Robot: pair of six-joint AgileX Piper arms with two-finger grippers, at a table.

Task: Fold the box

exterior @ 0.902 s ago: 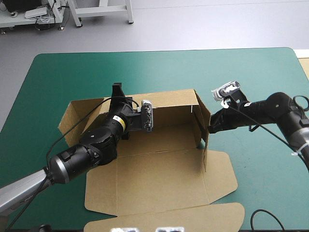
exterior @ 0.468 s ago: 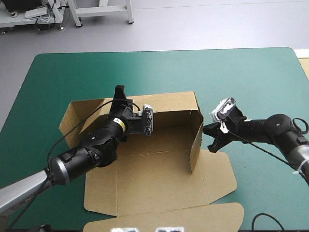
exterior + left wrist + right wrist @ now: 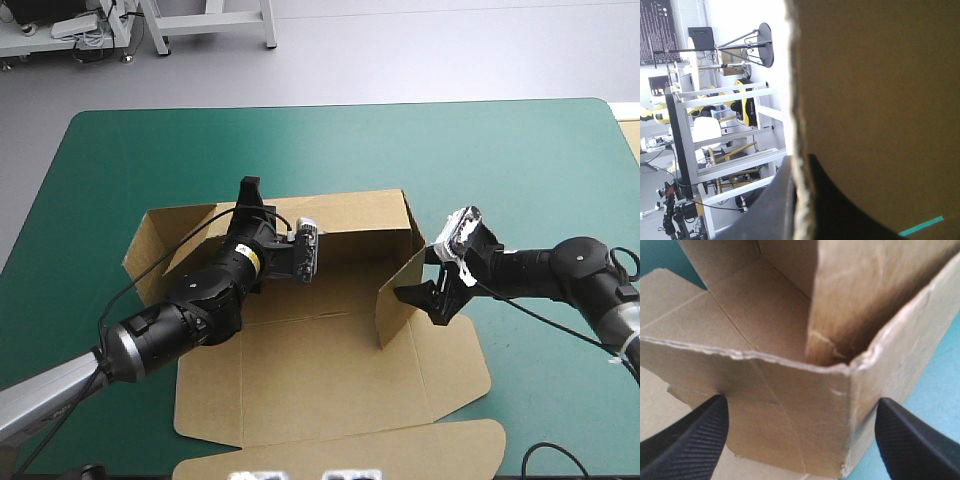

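While pinching the far wall [image 3: 350, 212] of the box [image 3: 330, 370] in the left gripper [image 3: 247, 192], pushing the right flap [image 3: 398, 295] further inward than before with the wide-open right gripper [image 3: 420, 305]. Sitting mid table [image 3: 480, 160], nearing a tucked right corner.

From above and behind the robot, the high camera looked down over the whole bench [image 3: 120, 160]. The left wrist camera, turned sideways, sat hard against the box [image 3: 320, 370]. The right one faced its raised corner closely, centre-right in the high frame.
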